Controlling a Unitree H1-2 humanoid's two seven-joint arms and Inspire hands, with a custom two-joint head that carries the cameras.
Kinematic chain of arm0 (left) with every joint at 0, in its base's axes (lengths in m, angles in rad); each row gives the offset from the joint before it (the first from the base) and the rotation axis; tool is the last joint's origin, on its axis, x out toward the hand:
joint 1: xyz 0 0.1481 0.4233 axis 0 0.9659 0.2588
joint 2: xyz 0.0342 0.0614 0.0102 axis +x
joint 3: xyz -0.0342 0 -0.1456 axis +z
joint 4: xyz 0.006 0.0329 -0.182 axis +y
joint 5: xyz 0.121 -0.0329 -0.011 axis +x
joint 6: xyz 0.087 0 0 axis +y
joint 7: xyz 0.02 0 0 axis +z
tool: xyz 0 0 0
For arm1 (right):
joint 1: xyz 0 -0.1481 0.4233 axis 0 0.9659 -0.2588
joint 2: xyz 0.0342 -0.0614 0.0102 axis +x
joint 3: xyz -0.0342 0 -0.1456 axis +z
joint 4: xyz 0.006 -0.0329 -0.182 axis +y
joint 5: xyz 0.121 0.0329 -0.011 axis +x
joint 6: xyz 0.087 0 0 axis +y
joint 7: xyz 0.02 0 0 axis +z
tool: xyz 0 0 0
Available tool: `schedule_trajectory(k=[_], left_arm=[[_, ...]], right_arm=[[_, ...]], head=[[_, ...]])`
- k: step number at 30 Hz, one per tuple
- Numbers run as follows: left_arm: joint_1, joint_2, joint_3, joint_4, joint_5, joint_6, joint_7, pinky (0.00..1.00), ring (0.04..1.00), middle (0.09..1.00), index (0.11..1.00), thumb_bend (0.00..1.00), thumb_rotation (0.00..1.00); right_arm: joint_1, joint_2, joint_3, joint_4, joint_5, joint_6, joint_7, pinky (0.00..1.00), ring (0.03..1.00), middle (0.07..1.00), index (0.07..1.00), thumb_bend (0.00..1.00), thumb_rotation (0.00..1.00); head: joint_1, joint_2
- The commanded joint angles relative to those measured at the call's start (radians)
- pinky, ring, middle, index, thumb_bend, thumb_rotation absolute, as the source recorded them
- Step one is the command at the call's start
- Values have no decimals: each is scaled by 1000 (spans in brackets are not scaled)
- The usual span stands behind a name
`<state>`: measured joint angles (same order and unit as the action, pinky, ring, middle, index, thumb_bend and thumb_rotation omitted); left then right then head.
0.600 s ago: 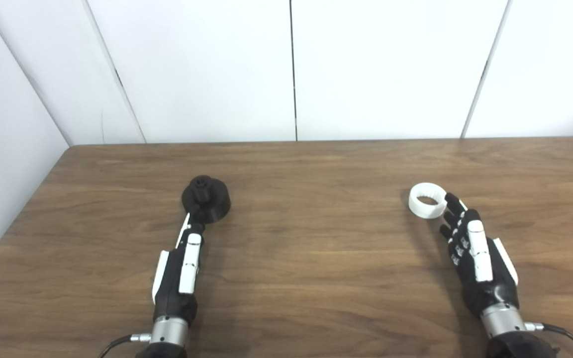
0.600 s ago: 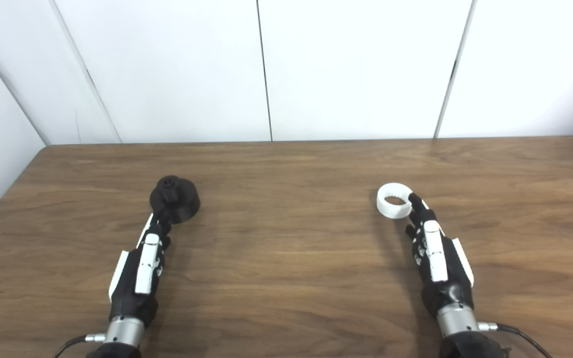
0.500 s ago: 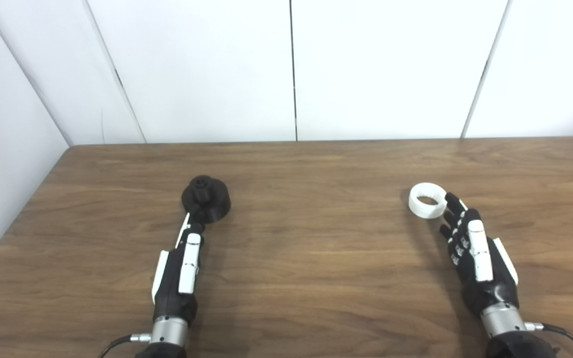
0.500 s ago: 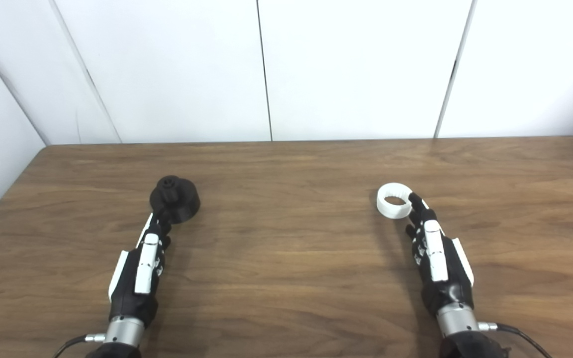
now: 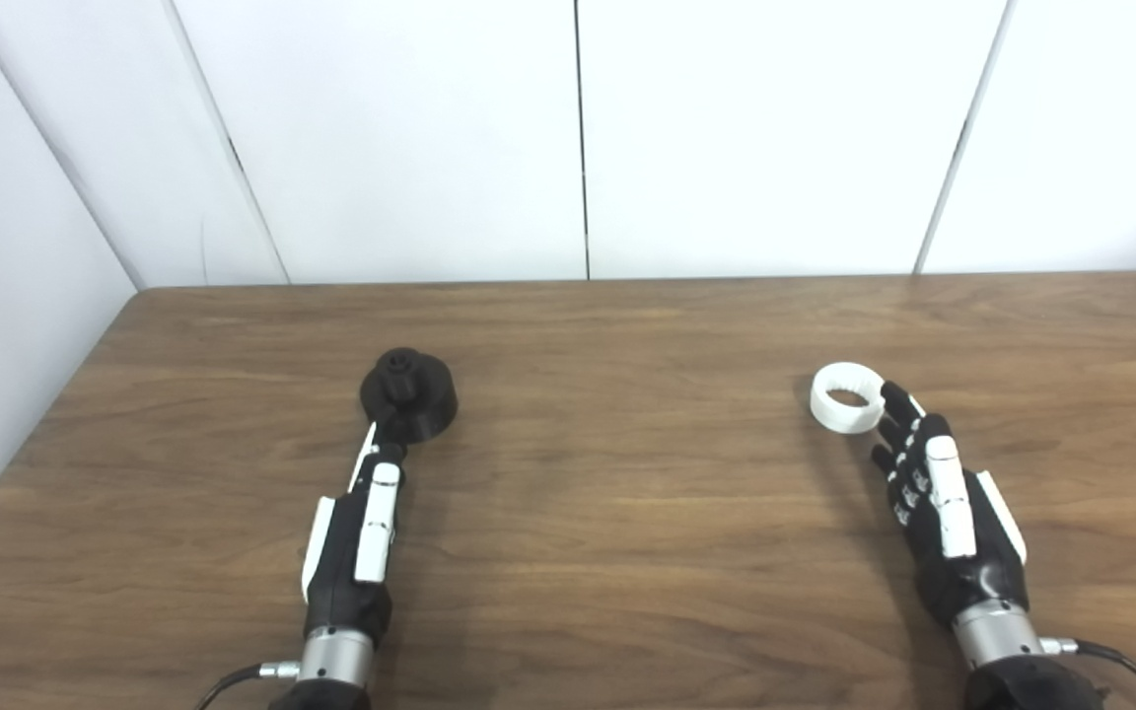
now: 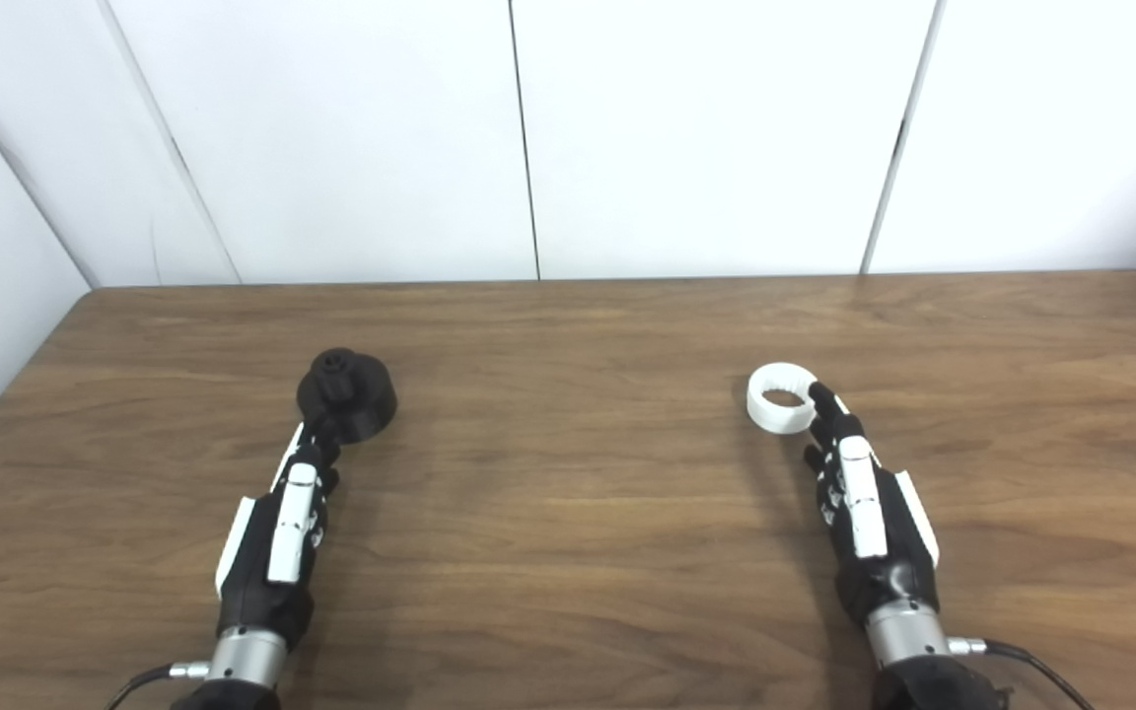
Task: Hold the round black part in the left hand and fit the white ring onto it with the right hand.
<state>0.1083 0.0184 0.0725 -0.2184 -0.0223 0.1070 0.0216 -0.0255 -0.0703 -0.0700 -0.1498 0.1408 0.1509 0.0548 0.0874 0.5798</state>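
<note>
**Two hands wait by their parts on the table**

A brown wooden table [image 5: 607,513] stands in front of a white wall [image 5: 755,138].

The round black part [image 5: 409,394] sits on the table, on the left side. It has a small knob on top. The left hand [image 5: 356,542] lies just behind it, nearer to the camera. The hand points straight at the part. Its fingers [image 5: 378,503] are stretched out long and lie close side by side. The tips reach the near edge of the black part. It is hard to say if they really touch it. The hand does not wrap around the part and holds nothing.

The white ring [image 5: 846,397] lies flat on the table, on the right side, with its hole facing up. It is well apart from the black part. The right hand [image 5: 943,518] lies just beside the ring, a bit nearer to the camera. Its fingers [image 6: 849,473] are stretched out and spread a little. One fingertip comes right up to the rim of the ring. The hand holds nothing too.

A thin dark cable [image 5: 1115,661] runs out from the right wrist.
</note>
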Motion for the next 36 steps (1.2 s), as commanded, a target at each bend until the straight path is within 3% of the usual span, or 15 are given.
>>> schedule_trajectory(k=[1, 8, 12, 16, 19, 24, 32, 36], left_arm=[[-16, 16, -4, -41, 8, -5, -7, 1000, 1000, 1000, 1000, 449, 953], [-23, 60, 10, -62, 26, 1, -17, 1000, 1000, 1000, 1000, 508, 750], [-26, 156, 9, -122, 112, 66, -42, 1000, 1000, 1000, 1000, 541, 684], [-51, 202, 24, -156, 130, 111, -44, 974, 1000, 1000, 1000, 615, 543], [-66, 252, 28, -176, 168, 141, -54, 952, 1000, 1000, 1000, 644, 504], [-114, 333, 25, -173, 292, 176, -59, 996, 1000, 1000, 974, 746, 399], [-219, 476, -8, -131, 431, 255, -136, 958, 1000, 1000, 951, 883, 301], [-264, 529, -31, -79, 452, 240, -177, 915, 1000, 1000, 943, 912, 277]], right_arm=[[-35, -1, 2, -21, 3, -13, 4, 1000, 1000, 997, 941, 435, 1000], [-36, 5, 3, -14, 4, -23, 3, 1000, 1000, 985, 936, 437, 1000], [-37, 9, 5, -8, 1, -21, 0, 1000, 1000, 992, 938, 433, 1000], [-38, 14, 6, 2, 8, -33, 2, 1000, 1000, 995, 938, 442, 1000], [-40, 18, 8, 14, 1, -52, 1, 1000, 1000, 992, 938, 437, 1000], [-42, 23, 11, 32, -3, -69, 0, 1000, 1000, 985, 938, 430, 1000], [-48, 33, 6, 43, 18, -82, 0, 1000, 994, 973, 931, 421, 1000], [-48, 33, 9, 35, 6, -71, -6, 1000, 993, 974, 927, 422, 1000]], head=[[6, 1], [14, 1], [21, -1], [24, -1], [27, -2], [27, -3], [26, -7], [22, -8]])
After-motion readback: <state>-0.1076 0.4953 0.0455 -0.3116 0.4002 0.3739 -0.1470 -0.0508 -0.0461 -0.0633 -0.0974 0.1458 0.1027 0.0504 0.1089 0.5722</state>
